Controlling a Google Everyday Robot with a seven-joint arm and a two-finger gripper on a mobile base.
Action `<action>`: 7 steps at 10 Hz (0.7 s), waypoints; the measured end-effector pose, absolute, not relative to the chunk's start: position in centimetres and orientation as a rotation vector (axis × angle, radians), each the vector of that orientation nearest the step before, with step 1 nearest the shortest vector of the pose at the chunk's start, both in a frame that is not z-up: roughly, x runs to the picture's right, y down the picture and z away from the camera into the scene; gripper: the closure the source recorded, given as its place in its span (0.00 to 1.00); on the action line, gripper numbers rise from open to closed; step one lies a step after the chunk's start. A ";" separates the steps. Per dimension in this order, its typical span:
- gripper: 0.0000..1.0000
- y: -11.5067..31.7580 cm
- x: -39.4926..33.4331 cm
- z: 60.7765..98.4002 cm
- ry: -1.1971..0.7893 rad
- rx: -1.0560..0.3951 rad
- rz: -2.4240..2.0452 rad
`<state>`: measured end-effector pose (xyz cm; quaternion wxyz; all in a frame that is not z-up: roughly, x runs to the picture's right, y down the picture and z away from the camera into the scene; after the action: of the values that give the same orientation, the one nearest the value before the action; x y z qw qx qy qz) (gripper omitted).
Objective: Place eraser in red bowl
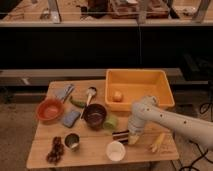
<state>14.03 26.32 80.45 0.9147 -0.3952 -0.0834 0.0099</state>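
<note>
The robot's gripper (131,138) points down near the front edge of the wooden tabletop (90,154), right of centre, its fingers closed on the striped eraser (120,135), which lies flat on the wood just behind the white cup (116,150); the red bowl (50,110) sits well apart near the left edge, beside a blue-grey pad (70,118) and a dark bowl (94,115); a yellow tray (150,76) fills the back right corner; the white arm (170,120) reaches in from the right.
</note>
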 end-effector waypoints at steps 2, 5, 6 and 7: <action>0.99 26.4 14.2 80.4 -0.170 -0.804 0.024; 0.99 25.4 15.8 78.2 -0.165 -0.726 0.103; 0.99 24.4 15.9 76.8 -0.176 -0.703 0.115; 0.99 23.3 16.7 74.8 -0.175 -0.681 0.128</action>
<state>16.65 23.28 74.79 0.9368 -0.3335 -0.0856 0.0625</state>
